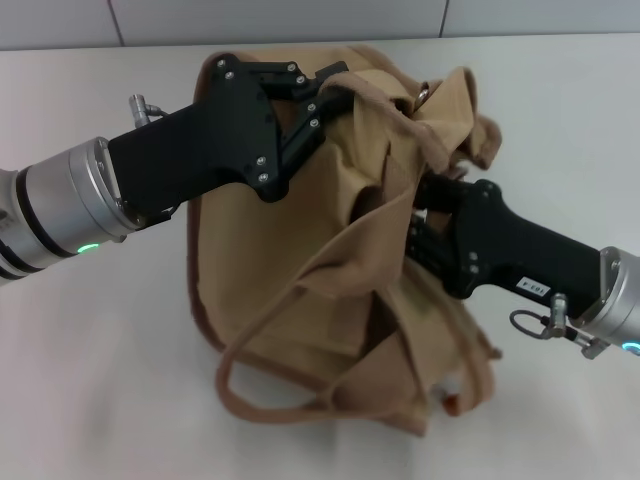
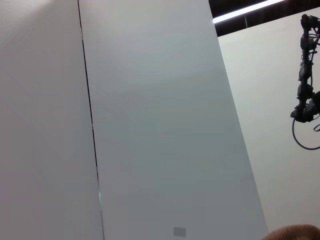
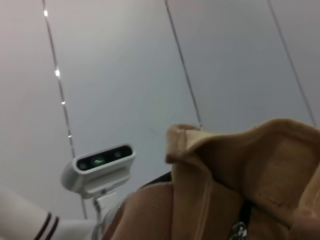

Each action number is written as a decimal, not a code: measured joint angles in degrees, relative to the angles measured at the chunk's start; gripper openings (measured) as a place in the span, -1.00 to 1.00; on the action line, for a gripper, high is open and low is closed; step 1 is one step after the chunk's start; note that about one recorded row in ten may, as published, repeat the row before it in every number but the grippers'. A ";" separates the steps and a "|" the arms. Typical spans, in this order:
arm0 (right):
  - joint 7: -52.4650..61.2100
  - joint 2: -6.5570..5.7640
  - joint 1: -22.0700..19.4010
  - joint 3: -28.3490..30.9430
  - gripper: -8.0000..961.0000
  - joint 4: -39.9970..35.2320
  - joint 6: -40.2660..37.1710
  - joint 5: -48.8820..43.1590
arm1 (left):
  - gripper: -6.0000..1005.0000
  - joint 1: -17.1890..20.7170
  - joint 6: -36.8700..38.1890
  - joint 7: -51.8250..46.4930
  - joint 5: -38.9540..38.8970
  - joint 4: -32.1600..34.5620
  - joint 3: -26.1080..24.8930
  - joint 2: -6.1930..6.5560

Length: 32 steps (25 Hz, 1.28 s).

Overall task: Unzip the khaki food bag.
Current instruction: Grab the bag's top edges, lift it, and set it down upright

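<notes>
Tan canvas khaki food bag (image 1: 340, 290) slumped mid-table (image 1: 560, 140), long axis running near-to-far.

Head view: left gripper (image 1: 325, 95) at bag's far top edge, jaws clenched on fabric. Right gripper (image 1: 425, 225) pushed into folds at bag's right side; jaws hidden, cannot tell. Both arms touch bag.

Left wrist view: mostly wall, sliver of bag at corner.

Right wrist view: bag fabric close, silver zipper pull (image 3: 239, 231) just beside camera, so right arm probably nearer the pull.

The khaki food bag (image 1: 330, 290) sits crumpled mid-bench (image 1: 90, 380). Left end effector (image 1: 325, 95) comes in from the left onto its far top edge, right end effector (image 1: 425, 215) from the right, tucked into the bag's folds.
</notes>
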 joint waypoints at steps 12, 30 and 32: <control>6.87 -0.36 1.19 -7.69 -0.46 -4.46 -3.69 -0.09 | -0.85 -0.50 -0.35 0.00 0.01 0.00 0.00 -0.01; 12.33 -0.12 1.89 -7.72 -0.39 -5.45 -2.36 -0.38 | -0.84 -1.17 -0.41 1.34 0.13 -2.02 -0.03 -0.01; 12.32 -0.33 0.96 -7.89 -0.38 -5.96 -3.40 -0.51 | -0.84 -1.16 -0.31 1.35 0.25 -2.10 -0.02 0.00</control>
